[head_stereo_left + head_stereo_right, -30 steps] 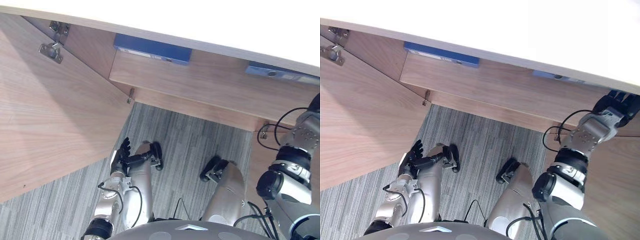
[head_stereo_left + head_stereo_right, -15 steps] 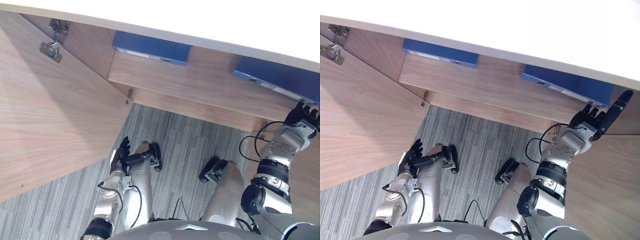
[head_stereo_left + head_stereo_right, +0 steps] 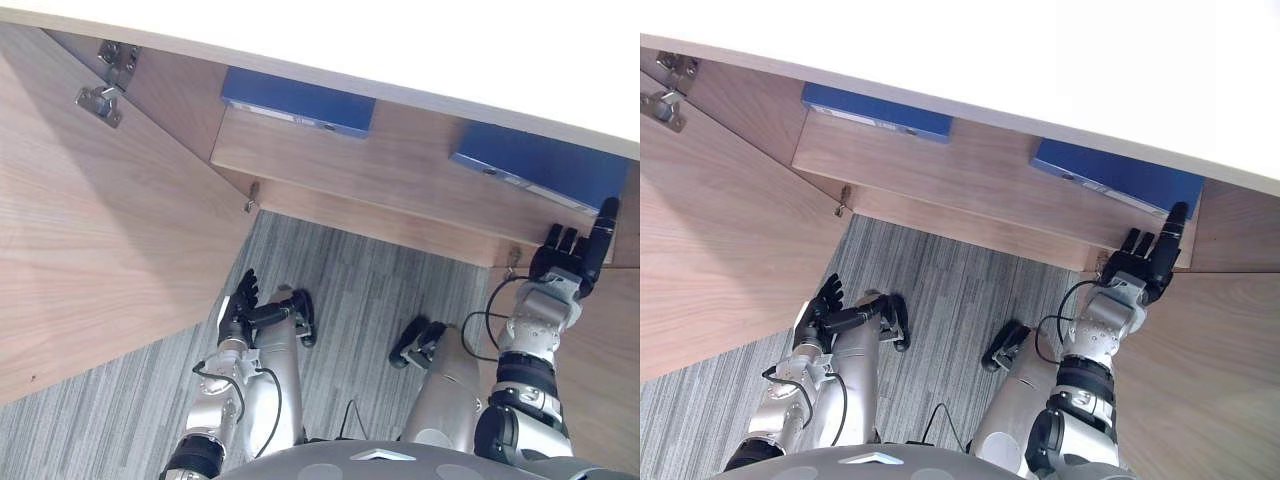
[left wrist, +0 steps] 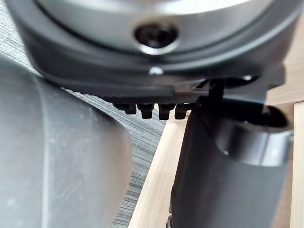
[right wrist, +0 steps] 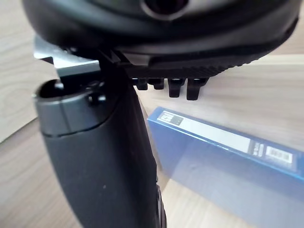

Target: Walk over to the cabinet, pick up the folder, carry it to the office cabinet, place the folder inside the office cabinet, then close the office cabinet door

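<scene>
Two empty, straight-fingered hands: left hand (image 3: 240,305) low, right hand (image 3: 570,262) just beside the flat blue folder (image 3: 540,165) on the wooden shelf (image 3: 400,165). I judge any stray sweep could drag it out.

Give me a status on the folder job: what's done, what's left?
Done: the blue folder lies on the office cabinet's shelf. In hand: nothing; the right hand hovers open beside it, and the left hand hangs open low. Left: the cabinet door stands wide open, so closing it remains.
</scene>
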### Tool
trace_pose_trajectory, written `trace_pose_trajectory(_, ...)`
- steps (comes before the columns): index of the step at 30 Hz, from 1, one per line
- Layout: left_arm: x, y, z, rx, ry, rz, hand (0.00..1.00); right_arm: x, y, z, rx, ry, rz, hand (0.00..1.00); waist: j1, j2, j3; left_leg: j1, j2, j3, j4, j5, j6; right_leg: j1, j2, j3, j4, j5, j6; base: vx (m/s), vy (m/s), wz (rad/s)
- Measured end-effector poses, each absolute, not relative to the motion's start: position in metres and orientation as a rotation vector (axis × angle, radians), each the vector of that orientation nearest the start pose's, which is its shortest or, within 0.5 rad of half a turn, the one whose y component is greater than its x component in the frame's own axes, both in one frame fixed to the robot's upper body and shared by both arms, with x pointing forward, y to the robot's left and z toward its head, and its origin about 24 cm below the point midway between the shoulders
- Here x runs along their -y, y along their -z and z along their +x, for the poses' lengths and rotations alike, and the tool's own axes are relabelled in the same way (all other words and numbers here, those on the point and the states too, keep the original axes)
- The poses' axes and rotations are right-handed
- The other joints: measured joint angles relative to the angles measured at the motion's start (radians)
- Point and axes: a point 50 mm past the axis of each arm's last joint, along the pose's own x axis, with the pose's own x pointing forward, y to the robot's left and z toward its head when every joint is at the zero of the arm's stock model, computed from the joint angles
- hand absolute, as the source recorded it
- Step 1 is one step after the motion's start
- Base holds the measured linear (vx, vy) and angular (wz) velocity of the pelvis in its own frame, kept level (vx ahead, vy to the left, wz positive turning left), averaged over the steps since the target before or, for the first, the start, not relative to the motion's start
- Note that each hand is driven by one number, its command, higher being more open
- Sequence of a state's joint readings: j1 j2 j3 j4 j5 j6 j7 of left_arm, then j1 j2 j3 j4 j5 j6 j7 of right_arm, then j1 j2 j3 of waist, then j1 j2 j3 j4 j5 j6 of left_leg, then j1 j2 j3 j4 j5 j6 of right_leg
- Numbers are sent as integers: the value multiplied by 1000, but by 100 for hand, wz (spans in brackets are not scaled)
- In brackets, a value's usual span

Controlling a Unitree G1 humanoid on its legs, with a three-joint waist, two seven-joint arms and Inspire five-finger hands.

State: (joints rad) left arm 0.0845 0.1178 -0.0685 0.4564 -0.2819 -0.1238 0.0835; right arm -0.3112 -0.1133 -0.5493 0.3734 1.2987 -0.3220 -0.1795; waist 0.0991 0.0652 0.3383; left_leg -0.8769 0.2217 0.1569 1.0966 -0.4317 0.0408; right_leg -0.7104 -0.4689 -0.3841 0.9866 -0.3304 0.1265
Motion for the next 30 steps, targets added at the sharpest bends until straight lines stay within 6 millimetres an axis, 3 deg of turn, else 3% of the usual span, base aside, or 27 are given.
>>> trace_pose_trajectory(3, -181, 66, 203, -419, -152, -130, 100, 297, -38, 264, 377, 758, 1235, 100, -13, -5, -1, 0, 1, 0, -2, -1, -2, 0, 2, -1, -3, 0, 0, 0, 0, 0)
trace_pose_trajectory(4, -181, 66, 203, -418, -153, -130, 100, 294, -38, 265, 358, 736, 1198, 0, -20, -8, -1, 0, 1, 0, -2, -1, -2, 1, 2, -1, -5, 0, 1, 0, 0, 0)
trace_pose_trajectory(16, -189, 60, 207, -384, -180, -142, 100, 229, -29, 271, 159, 466, 1014, 0, -22, -45, 12, 24, 14, 3, -34, -1, -9, 31, 21, -21, -46, 5, 1, 16, -2, -2)
trace_pose_trajectory(21, -195, 57, 208, -368, -207, -147, 100, 224, -35, 274, 171, 425, 986, 0, -20, -71, 28, 24, 11, 0, -36, -1, -9, 37, 19, -28, -49, 5, 1, 32, 3, 3)
trace_pose_trajectory(30, -198, 57, 208, -364, -222, -148, 100, 224, -42, 276, 201, 408, 985, 0, -18, -76, 64, 24, 0, -12, -48, -1, -9, 57, 17, -48, -70, 9, 8, 5, 8, 5)
